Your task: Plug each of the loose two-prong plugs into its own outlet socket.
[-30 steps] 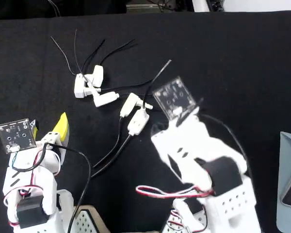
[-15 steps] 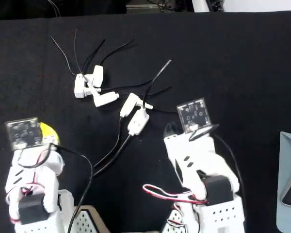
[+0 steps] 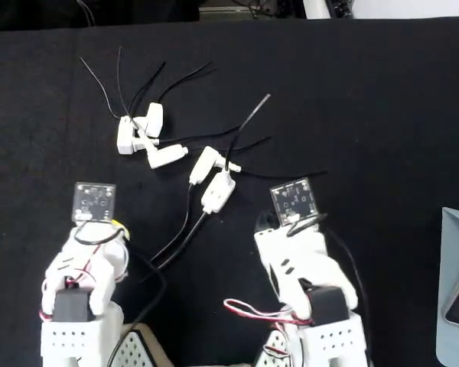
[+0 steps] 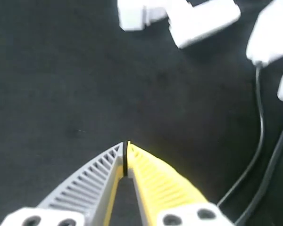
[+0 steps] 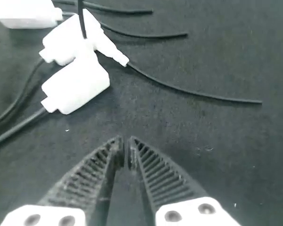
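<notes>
The left gripper and the right gripper sit at the near edge, each with its jaws pressed together on nothing. One cluster of plugs lies far left on the table. A second pair lies centrally (black leads trailing).

Robotics lab, black-draped table, white printed arm

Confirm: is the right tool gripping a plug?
No, the right tool is shut with nothing between its tips; the nearest plug lies apart from it.
</notes>
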`<state>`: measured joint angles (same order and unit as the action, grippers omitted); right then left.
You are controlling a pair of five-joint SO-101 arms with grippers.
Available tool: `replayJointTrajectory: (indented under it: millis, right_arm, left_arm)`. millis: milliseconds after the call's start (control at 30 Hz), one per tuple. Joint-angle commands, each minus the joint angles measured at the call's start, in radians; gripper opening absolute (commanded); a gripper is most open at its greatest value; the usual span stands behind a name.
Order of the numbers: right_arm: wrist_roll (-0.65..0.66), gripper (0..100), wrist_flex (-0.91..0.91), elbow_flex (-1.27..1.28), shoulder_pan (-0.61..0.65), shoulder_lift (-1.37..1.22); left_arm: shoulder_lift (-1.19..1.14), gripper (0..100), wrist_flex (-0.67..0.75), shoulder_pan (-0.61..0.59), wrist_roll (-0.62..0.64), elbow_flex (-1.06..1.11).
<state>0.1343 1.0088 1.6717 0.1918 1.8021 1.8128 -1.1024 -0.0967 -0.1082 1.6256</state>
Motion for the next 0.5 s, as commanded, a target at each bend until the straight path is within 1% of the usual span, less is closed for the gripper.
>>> replayJointTrajectory:
  millis: [0, 67, 133, 200, 467]
  right_arm:
    - [-0.091, 1.3, -0.051, 0.012, -0.057, 0.076]
    - [-0.17, 1.3, -0.052, 0.013, -0.081, 0.076]
    - [-0.216, 1.3, -0.051, 0.013, -0.092, 0.067]
    - [-0.23, 1.3, -0.021, 0.013, -0.104, 0.067]
    - [-0.229, 1.3, 0.187, 0.013, -0.101, 0.07]
  left_arm:
    - [0.008, 3, 0.034, 0.061, -0.006, 0.03]
    - [0.008, 3, 0.034, 0.076, -0.003, 0.044]
    - [0.006, 3, 0.035, 0.091, -0.005, 0.073]
    - [0.005, 3, 0.028, 0.094, -0.005, 0.074]
    - [0.003, 3, 0.026, 0.101, 0.0, 0.074]
